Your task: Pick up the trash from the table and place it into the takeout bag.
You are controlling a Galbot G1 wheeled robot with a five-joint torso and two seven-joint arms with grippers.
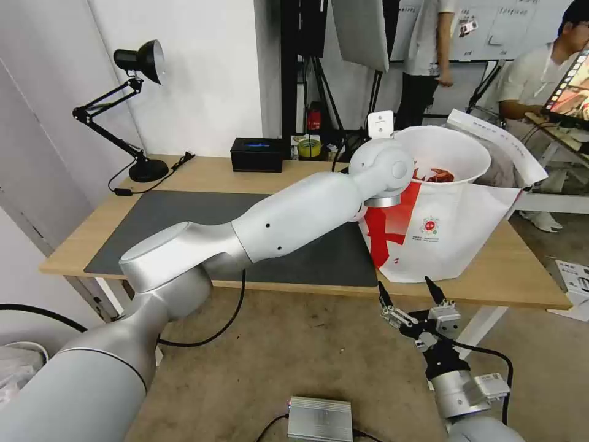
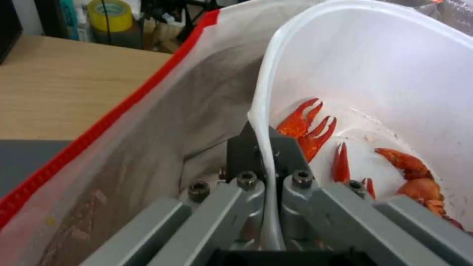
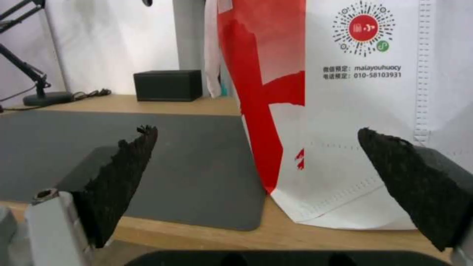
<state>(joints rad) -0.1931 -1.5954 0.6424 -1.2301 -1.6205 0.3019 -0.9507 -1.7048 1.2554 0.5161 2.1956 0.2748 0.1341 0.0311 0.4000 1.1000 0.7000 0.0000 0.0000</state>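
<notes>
Left gripper (image 2: pixel 266 155) pinches white bowl (image 1: pixel 451 153) rim inside takeout bag (image 1: pixel 454 239); right gripper (image 1: pixel 410 293) spread empty near table (image 1: pixel 184 175) edge.

A light-wood table (image 1: pixel 184 175) is covered across its left and middle by a dark grey mat (image 1: pixel 184 215). At the far edge a black desk lamp (image 1: pixel 138 110) is stood on the left and a black box (image 1: pixel 256 154) near the middle. The takeout bag (image 1: pixel 454 239) is set on the right part, partly on the mat.

Both arms are smooth silver-white shells with rounded joints. The left gripper (image 2: pixel 268 155) has grey linkage bars with black hex screws behind its dark fingers. The right gripper (image 1: pixel 410 294) has black pointed pads, a black cable looping behind its wrist.
</notes>
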